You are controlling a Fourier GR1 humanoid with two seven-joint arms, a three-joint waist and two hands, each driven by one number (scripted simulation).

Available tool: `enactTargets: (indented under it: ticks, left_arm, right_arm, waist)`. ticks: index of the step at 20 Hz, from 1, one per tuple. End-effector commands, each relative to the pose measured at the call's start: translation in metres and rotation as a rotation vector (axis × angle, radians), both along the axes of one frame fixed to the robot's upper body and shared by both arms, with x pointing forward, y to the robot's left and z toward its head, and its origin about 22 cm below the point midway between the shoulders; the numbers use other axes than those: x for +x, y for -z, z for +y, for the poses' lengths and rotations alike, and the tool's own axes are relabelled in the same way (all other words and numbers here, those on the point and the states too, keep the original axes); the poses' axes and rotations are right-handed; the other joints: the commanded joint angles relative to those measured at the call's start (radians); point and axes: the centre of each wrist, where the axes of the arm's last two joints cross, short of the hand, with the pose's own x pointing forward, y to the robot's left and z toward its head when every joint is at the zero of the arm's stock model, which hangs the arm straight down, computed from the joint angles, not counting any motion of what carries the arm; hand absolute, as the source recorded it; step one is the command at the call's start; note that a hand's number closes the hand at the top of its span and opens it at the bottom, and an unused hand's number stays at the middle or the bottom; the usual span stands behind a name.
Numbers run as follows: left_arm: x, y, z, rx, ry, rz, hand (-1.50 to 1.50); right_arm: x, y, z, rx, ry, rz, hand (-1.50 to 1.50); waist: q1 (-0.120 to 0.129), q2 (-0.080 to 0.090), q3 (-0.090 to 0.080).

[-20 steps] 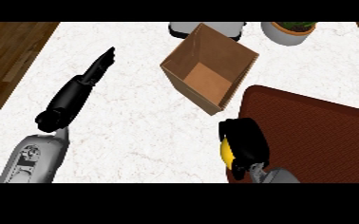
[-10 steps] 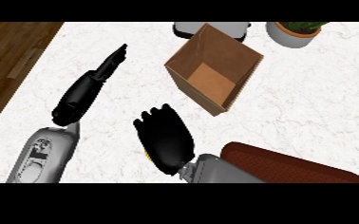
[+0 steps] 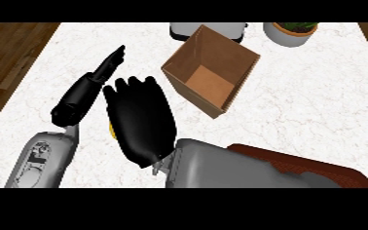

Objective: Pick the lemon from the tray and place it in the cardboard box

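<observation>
the right hand's point(image 3: 144, 122) fingers point(image 3: 134, 86) bend over at their tips, the back of the hand turned up, and they close round the lemon point(image 3: 111, 129) — only a thin yellow sliver of it shows, at the hand's 9 o'clock edge; the rest is hidden under the palm. the hand is over the white marble desk point(image 3: 302, 97), off the tray point(image 3: 305, 163), whose dark red-brown edge shows at 4 o'clock from it, partly under the grey right forearm point(image 3: 230, 168). the cardboard box point(image 3: 212, 71) stands open at 1 o'clock from the hand, near the fingers but apart from them. just beside the right hand, at 10 o'clock, the left hand point(image 3: 106, 67) shows with fingers straight and together, pointing toward 1 o'clock and holding nothing — its grey forearm point(image 3: 39, 158) runs down to 7 o'clock. behind the box at 12 o'clock sits a grey appliance point(image 3: 208, 29), and a potted plant point(image 3: 291, 31) stands at the desk's far right. wooden floor point(image 3: 22, 53) shows past the desk's left edge.
</observation>
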Motion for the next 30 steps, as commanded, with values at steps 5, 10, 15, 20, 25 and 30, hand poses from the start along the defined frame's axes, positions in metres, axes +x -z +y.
enactTargets:
  ticks: [5,10,15,20,25,30]
  left_arm:
    - [-0.001,0.002,0.011,0.005,-0.04,-0.023,0.0]
    - [-0.008,-0.002,0.018,0.009,-0.055,-0.002,0.0]
    - [-0.014,0.004,0.031,0.003,-0.088,-0.013,0.0]
    - [-0.019,0.005,0.011,-0.005,-0.076,-0.008,0.0]
    - [-0.02,-0.003,0.024,0.004,-0.081,-0.005,0.0]
    - [-0.019,0.014,0.031,-0.014,-0.076,-0.004,0.0]
  right_arm:
    - [0.047,-0.036,0.013,0.222,0.268,-0.017,1.5]
    - [0.074,-0.036,0.012,0.235,0.355,-0.001,1.5]
    - [0.112,-0.028,-0.001,0.087,0.36,0.044,1.5]
    - [0.14,-0.034,-0.029,-0.057,0.372,0.329,1.5]
    - [0.162,-0.012,-0.05,-0.08,0.324,0.447,1.5]
    - [0.183,0.003,-0.091,-0.176,0.35,0.587,1.5]
  waist:
    - [-0.045,0.003,0.0]
    - [-0.065,0.001,0.001]
    - [-0.081,0.002,0.002]
    - [-0.089,0.0,0.002]
    - [-0.085,0.001,0.002]
    - [-0.092,0.003,0.002]
